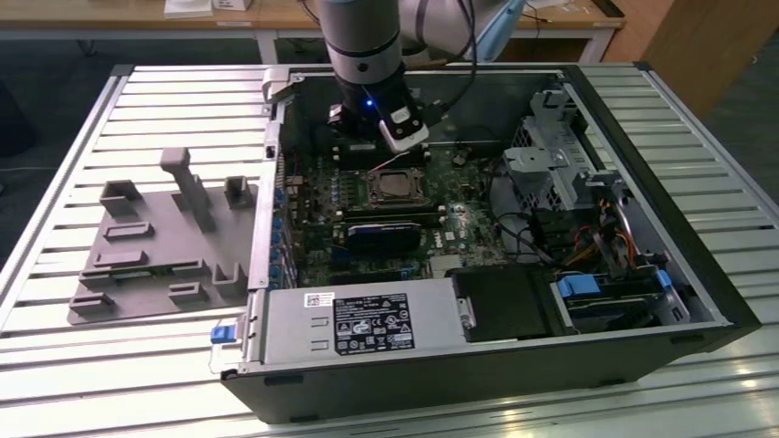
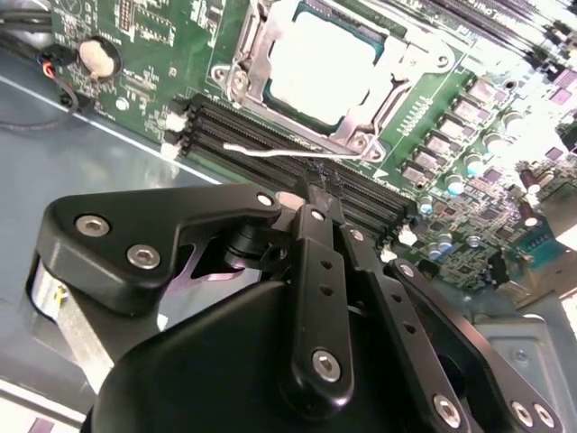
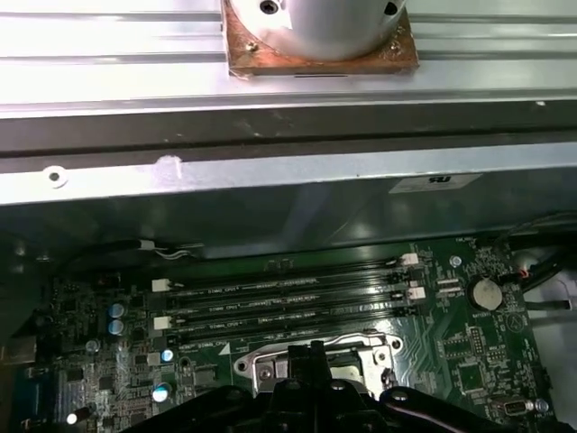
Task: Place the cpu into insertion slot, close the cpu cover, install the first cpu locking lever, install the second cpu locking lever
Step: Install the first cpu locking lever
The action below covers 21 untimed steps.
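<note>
The cpu (image 2: 320, 59) lies flat in the insertion slot (image 1: 414, 190), its pale metal face up. The cpu cover (image 2: 242, 79) is down around it, framing the chip through its window. A thin pale lever wire (image 2: 270, 151) sticks up at an angle from a corner of the cover, its free end over the long black memory slots (image 2: 261, 131); it is not latched.

In the second wrist view the tool (image 2: 311, 191) hangs over those memory slots, just beside the lever wire, and I cannot tell whether it touches anything; it is closed. In the exterior view the arm (image 1: 365, 46) comes down from the far side, just beyond the socket.

The socket sits on the green motherboard (image 1: 316, 246), where a round coin battery (image 2: 97, 56) lies well apart from it. The board is inside an open computer case (image 1: 633, 301), with a grey power supply (image 1: 353, 324) along the case's near side. To the exterior view's left of the case a grey moulded fixture (image 1: 159, 246) rests on the slatted metal worktop (image 1: 122, 374)
</note>
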Available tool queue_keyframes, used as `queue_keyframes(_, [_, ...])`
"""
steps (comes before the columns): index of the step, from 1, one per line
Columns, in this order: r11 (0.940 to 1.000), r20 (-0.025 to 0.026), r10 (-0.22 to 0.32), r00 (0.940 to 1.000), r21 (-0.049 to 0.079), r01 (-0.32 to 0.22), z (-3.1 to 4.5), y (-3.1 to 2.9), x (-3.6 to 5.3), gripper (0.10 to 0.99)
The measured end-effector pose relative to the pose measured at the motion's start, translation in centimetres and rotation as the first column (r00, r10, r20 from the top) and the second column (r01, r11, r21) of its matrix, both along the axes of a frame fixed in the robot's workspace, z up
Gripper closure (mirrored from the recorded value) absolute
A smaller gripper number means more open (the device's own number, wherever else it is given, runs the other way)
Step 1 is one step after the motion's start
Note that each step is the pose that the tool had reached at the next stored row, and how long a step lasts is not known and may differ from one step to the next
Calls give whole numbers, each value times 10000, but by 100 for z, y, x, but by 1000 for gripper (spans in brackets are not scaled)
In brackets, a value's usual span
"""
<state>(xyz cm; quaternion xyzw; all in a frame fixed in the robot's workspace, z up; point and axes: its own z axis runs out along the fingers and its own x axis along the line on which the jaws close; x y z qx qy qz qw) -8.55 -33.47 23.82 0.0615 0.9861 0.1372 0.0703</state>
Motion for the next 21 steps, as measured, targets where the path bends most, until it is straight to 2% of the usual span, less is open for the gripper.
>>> queue_keyframes(15, [9976, 0, -697, 9976, -32, 697, -71, 34, 159, 984])
queue_keyframes(21, [9957, 7, -921, 9958, -117, 921, -88, 80, 186, 984])
